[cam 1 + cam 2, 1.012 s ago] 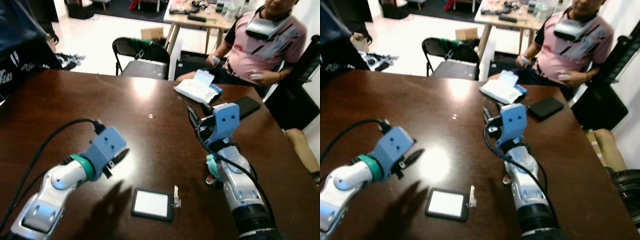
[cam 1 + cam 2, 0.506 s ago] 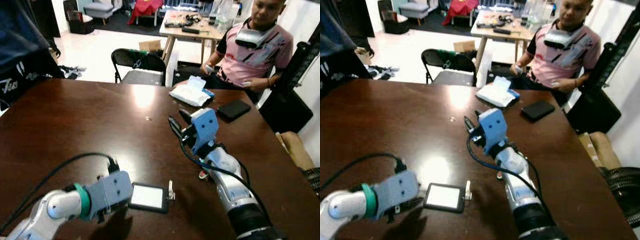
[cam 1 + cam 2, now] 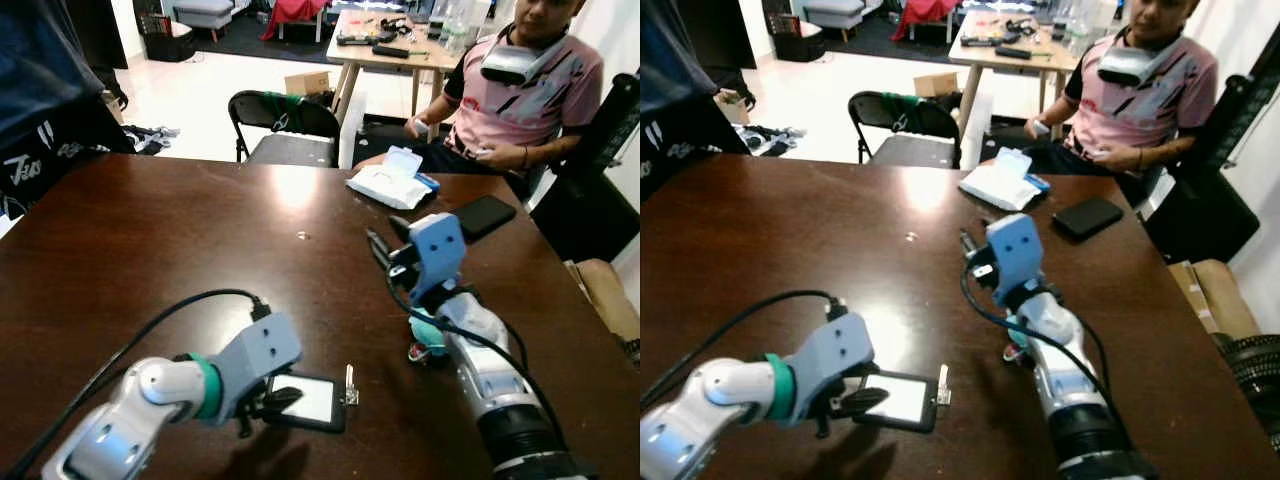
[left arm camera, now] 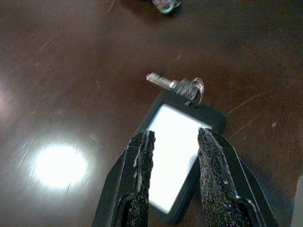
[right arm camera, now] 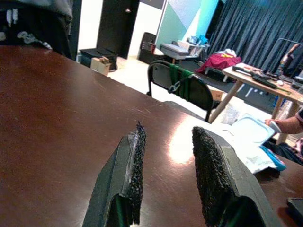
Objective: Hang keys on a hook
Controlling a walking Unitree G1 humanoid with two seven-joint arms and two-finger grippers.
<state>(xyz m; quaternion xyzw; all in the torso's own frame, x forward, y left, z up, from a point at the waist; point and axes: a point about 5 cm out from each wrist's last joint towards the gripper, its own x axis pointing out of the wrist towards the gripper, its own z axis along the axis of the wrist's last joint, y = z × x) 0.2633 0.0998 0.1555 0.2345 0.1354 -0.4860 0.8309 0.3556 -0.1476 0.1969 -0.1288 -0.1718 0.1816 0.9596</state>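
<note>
**Left gripper lined up over key tag, no grasp yet**

Lower centre of the left eye view: flat black-framed rectangular tag with white face (image 3: 306, 401) lying on the dark brown wooden table (image 3: 150, 240), small silver key (image 3: 350, 384) ringed to its right edge. Left gripper (image 3: 283, 396) low over the tag's left end, black fingers (image 4: 140, 165) spread apart, straddling the tag's width in the left wrist view, not yet closed on it. Probably placed so for a pinch across the narrow side. Not touching the table.

Centre right: right gripper (image 3: 385, 243) raised above the table, fingers parted, empty, pointing toward the far edge; seemingly parked clear. Small teal and red object (image 3: 424, 344) on the table beside the right forearm.

Upper right: white wipes packet with open flap (image 3: 394, 184), black phone (image 3: 481, 215). Beyond the far edge, black folding chair (image 3: 282, 112) and a seated person in a pink shirt (image 3: 520, 85).

No hook spotted anywhere. Nothing between fingers and tag.
</note>
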